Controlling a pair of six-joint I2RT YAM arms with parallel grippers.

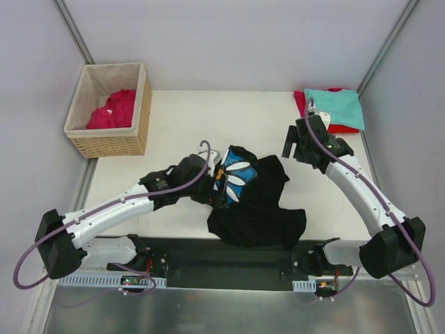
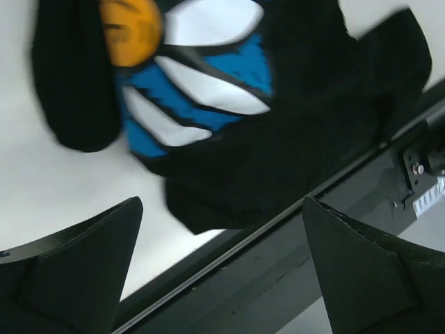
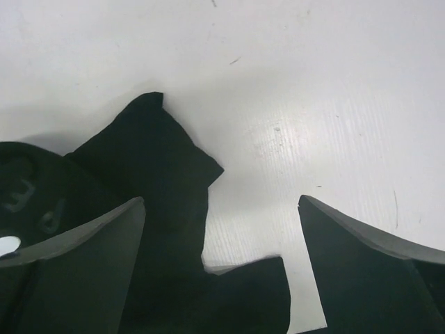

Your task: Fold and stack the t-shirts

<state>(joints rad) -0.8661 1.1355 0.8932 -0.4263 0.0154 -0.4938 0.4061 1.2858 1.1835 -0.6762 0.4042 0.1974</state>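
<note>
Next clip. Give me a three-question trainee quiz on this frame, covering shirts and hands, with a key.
1. True or false: the left hand is shut on the black shirt.
2. Where does the teal shirt lie? A: in the basket. B: on a red shirt at the far right corner of the table. C: under the black shirt.
3. How many shirts show outside the basket?
Key: 1 false, the left hand stands open, holding nothing; 2 B; 3 three.
</note>
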